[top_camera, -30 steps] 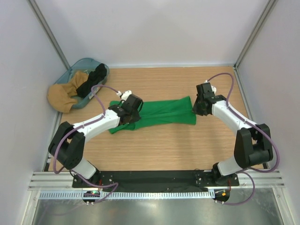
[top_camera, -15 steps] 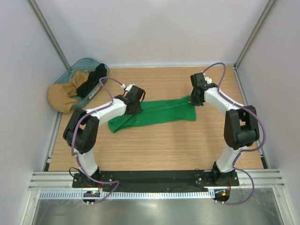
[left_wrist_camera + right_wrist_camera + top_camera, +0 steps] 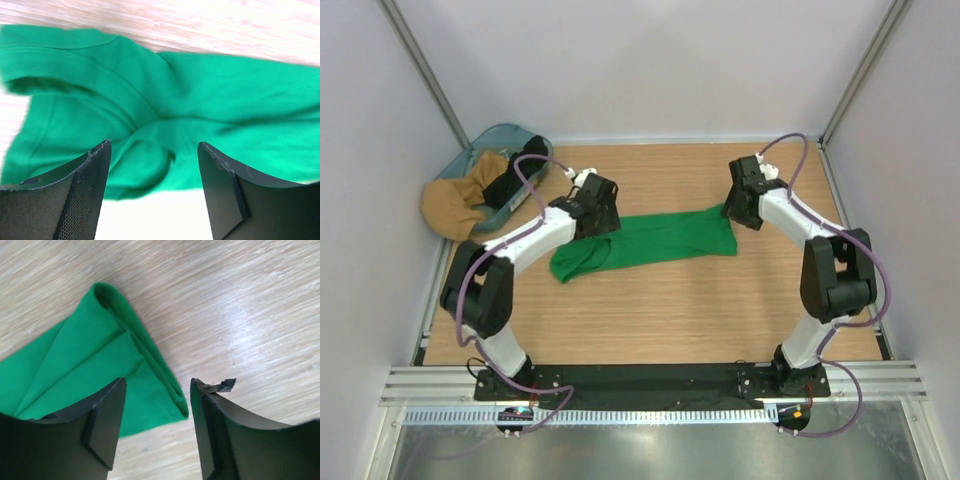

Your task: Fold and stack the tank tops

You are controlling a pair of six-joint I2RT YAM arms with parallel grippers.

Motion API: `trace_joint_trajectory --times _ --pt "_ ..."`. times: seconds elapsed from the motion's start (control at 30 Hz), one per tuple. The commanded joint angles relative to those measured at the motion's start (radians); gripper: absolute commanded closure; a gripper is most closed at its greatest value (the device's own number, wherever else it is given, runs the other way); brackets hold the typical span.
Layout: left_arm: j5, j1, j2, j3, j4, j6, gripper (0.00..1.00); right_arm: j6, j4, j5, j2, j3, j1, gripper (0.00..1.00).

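- Top external view: we see a wooden table [image 3: 650, 320] from above, with our two arms reaching in from the 6 o'clock edge.
- The green tank top [image 3: 660, 238] lies near the middle of the table as a long folded strip. It runs from about 9 o'clock to 3 o'clock, and the 9 o'clock end sags a little toward 7 o'clock.
- Our left gripper [image 3: 597, 222] sits over the strip's 9 o'clock end, where the cloth bunches into a rounded lump.
- Our right gripper [image 3: 740, 212] sits over the strip's 3 o'clock end, at its far corner.
- A blue basket [image 3: 498, 133] stands at 10 o'clock, at the table's far left corner. The black tank top [image 3: 517, 172] is draped in it, and a tan cloth [image 3: 448, 208] spills over its rim toward 8 o'clock.
- Left wrist view: our two dark fingers [image 3: 82, 192] stand spread wide. Rumpled green fabric fills the gap between them and beyond, and nothing is pinched.
- Right wrist view: our fingers [image 3: 102, 425] are likewise spread apart. The neat folded corner of the green top lies below the gap, toward 9 o'clock, with bare wood at 3 o'clock. We grip nothing here either.
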Motion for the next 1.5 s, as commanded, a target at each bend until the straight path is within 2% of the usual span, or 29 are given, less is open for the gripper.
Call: trace_joint_trajectory --times 0.0,0.17,0.27,0.4,0.5,0.6,0.63,0.7,0.73,0.77,0.97,1.13,1.3,1.4,1.47 --pt "-0.037 0.002 -0.148 -0.036 -0.019 0.031 0.28 -0.003 0.067 -0.063 -0.139 -0.067 0.0 0.42" --pt "-0.036 0.002 -0.289 -0.125 -0.065 0.034 0.27 -0.021 0.13 -0.22 -0.203 -0.156 0.004 0.5" --pt "-0.01 0.016 -0.375 -0.207 -0.076 0.014 0.27 -0.021 0.159 -0.286 -0.212 -0.213 0.004 0.5" --pt "0.041 0.051 -0.473 -0.331 -0.06 -0.041 0.28 -0.003 0.206 -0.364 -0.182 -0.249 0.011 0.56" --pt "0.027 0.071 -0.563 -0.427 -0.039 -0.078 0.28 0.014 0.234 -0.384 -0.139 -0.265 0.014 0.6" --pt "0.032 0.105 -0.651 -0.51 -0.016 -0.098 0.29 0.032 0.26 -0.381 -0.096 -0.276 0.015 0.71" --pt "0.052 0.118 -0.672 -0.544 -0.01 -0.099 0.29 0.039 0.26 -0.373 -0.087 -0.276 0.014 0.81" --pt "0.064 0.154 -0.715 -0.579 0.0 -0.102 0.31 0.054 0.257 -0.33 -0.059 -0.273 0.015 0.9" --pt "0.081 0.174 -0.726 -0.587 0.003 -0.102 0.32 0.06 0.253 -0.329 -0.05 -0.274 0.014 0.97" --pt "0.089 0.183 -0.731 -0.595 0.004 -0.101 0.32 0.071 0.254 -0.266 -0.044 -0.277 0.015 0.99" --pt "0.19 0.241 -0.695 -0.632 0.05 -0.109 0.35 0.083 0.257 -0.224 -0.002 -0.285 0.015 0.99" --pt "0.242 0.283 -0.627 -0.653 0.125 -0.11 0.47 0.083 0.271 -0.22 -0.004 -0.296 0.014 0.99" --pt "0.277 0.29 -0.556 -0.656 0.179 -0.119 0.51 0.083 0.274 -0.212 -0.002 -0.297 0.015 0.99" --pt "0.279 0.29 -0.502 -0.656 0.21 -0.122 0.55 0.085 0.272 -0.211 0.001 -0.297 0.015 0.99" --pt "0.283 0.297 -0.467 -0.653 0.236 -0.124 0.62 0.083 0.274 -0.204 0.001 -0.3 0.014 0.99"
